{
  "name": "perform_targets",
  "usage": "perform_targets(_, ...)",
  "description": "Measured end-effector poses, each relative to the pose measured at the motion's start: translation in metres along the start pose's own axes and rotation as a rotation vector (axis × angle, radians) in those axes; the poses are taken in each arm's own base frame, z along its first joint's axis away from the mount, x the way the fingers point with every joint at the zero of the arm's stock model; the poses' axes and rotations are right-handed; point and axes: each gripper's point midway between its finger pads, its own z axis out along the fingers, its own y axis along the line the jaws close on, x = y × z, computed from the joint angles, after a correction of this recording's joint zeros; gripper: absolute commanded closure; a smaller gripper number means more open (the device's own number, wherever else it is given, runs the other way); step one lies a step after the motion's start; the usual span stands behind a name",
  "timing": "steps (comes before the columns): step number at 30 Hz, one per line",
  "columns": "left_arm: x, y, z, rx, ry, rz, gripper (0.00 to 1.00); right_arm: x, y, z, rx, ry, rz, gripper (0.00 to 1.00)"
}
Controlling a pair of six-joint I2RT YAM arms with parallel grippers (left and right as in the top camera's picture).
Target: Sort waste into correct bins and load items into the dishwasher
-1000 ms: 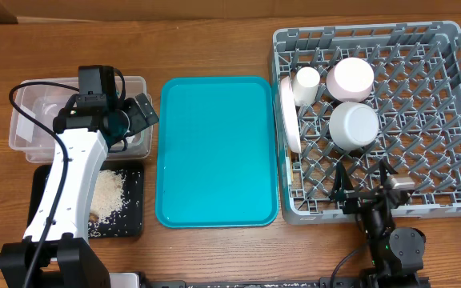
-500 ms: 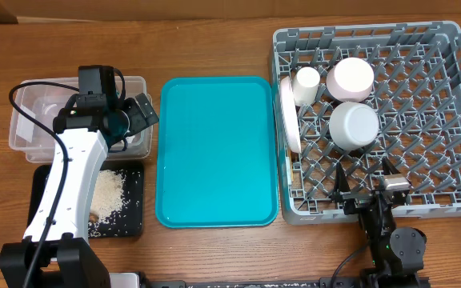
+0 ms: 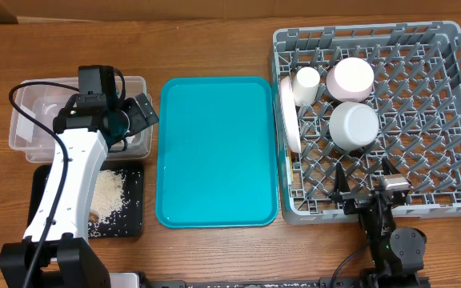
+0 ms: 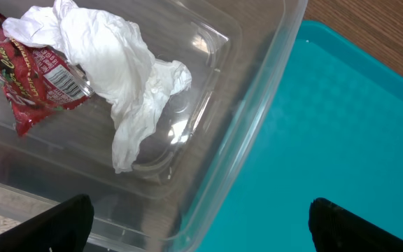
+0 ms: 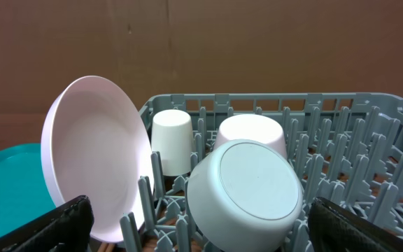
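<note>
Waste first: we see the napkin (image 4: 121,66) and the red wrapper (image 4: 37,77) touching inside the clear tub (image 4: 257,91), and the rice scraps (image 3: 106,196) on the black tray (image 3: 134,228). We judge the napkin soft and very light, best pinched at a raised fold; the wrapper looks thin and probably slippery (its crumpled edge seems the safest hold). The plate (image 5: 93,161), cup (image 5: 171,140) and bowls (image 5: 247,196) stand in the rack (image 3: 454,120). The left gripper (image 4: 201,227), above the tub, and the right gripper (image 5: 201,224), by the rack, both have their jaws spread and empty.
</note>
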Motion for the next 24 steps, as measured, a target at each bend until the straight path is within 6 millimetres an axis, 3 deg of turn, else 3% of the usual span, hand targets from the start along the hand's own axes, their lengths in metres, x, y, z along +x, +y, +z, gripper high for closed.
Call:
perform_targets(21, 0.0, 0.0005, 0.0001, -0.003, 0.0, 0.0, 0.0, 0.0, 0.0001, 0.0, 0.0, 0.0, -0.001, 0.0)
perform_targets(24, 0.0098, 0.0053, -0.0001, -0.022, 0.04, -0.001, 0.0, 0.0, 0.0, 0.0, 0.0, 0.0, 0.0, 0.0)
